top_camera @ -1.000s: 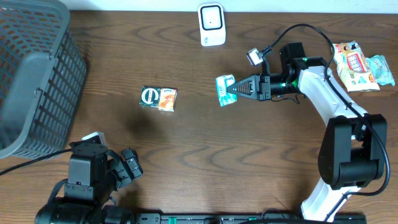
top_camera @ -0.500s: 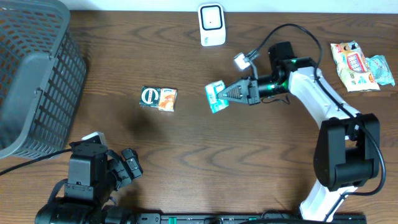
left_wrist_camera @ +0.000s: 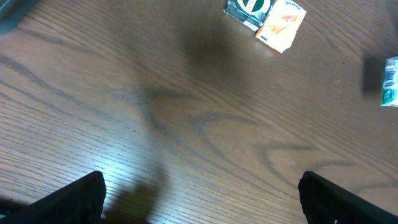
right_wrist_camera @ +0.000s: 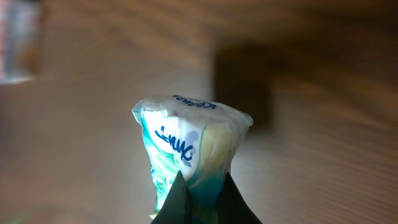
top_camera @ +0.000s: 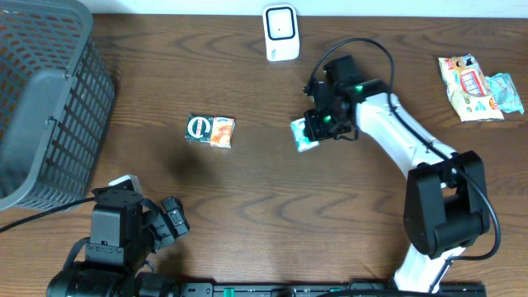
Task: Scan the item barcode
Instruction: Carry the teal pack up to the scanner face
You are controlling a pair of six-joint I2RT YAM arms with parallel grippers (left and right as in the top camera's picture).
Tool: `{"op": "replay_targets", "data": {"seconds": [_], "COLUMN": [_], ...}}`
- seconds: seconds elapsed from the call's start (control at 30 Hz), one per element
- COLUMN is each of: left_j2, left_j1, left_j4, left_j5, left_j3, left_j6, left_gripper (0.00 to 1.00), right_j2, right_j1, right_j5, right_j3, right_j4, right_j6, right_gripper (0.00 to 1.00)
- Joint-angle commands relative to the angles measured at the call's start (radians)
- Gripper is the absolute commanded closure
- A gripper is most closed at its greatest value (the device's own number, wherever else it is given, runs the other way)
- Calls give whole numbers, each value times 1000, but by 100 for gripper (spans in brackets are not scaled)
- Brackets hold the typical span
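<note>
**Item 1. Tissue packet point(top_camera: 304, 134), teal and white.** The task's thing. It is pinched at its lower edge between the two dark fingertips point(right_wrist_camera: 177, 202) of the right jaws, which are closed tight on the wrapper. In the right wrist view it stands up out of the tips, with blue script on its face and the desk point(top_camera: 330, 214) blurred behind it.

**Item 2. Scanner point(top_camera: 280, 33), white, upright.** It stands at the far edge of the desk, beyond the right jaws and a little to one side, apart from the packet.

**Item 3. Left jaws.** They are spread wide and hold nothing. One finger point(left_wrist_camera: 68, 199) shows at each lower corner of the left wrist view, with bare wood between them.

**Item 4. Green-and-orange packet point(top_camera: 210, 130).** It lies flat on the desk, well ahead of the left jaws and well apart from the right jaws.

**Item 5. Grey basket point(top_camera: 41, 99).** It sits off to the side of the left jaws, at the desk's corner.

**Item 6. Snack packets point(top_camera: 478, 87).** They lie behind the right jaws, near the opposite edge of the desk.
</note>
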State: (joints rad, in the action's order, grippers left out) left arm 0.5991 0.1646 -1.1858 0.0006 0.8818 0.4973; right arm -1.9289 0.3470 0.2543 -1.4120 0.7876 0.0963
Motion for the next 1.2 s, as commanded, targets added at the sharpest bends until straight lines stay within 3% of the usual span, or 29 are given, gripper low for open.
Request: {"op": "replay_targets", "data": {"seconds": [0.0, 0.23, 0.4, 0.53, 0.63, 0.77, 0.93, 1.03, 1.17], "left_j2": [-4, -4, -4, -4, -4, -4, -4, -4, -4], "left_j1": [-2, -2, -2, -2, -2, -2, -2, -2, -2], "left_j4": [-3, -2, -2, -2, -2, -2, -3, -2, -2], "left_j5": [-9, -9, -9, -9, -9, -9, -9, -9, -9], "left_j3": [-1, -1, -1, -1, -1, -1, -1, -1, -1], "left_j6": [-2, -2, -2, -2, -2, -2, -2, -2, -2], "left_gripper": [2, 2, 2, 2, 2, 2, 2, 2, 3], "right_j2": [13, -9, -156, -329, -414, -464, -498, -512, -542], "right_j1": [58, 72, 69, 72, 75, 79, 111, 130, 141], "right_j5": [-333, -435, -440, -579, -714, -761, -729, -624, -648], "right_j3": [-73, -206, -447, -710, -828, -854, -852, -851, -850], "right_j4": [-5, -40, 10, 54, -35, -232, -454, -476, -513], "right_j6": [17, -87, -199, -294, -413, -620, -775, -941, -1114], "right_gripper": [99, 99, 99, 99, 99, 99, 99, 99, 99]}}
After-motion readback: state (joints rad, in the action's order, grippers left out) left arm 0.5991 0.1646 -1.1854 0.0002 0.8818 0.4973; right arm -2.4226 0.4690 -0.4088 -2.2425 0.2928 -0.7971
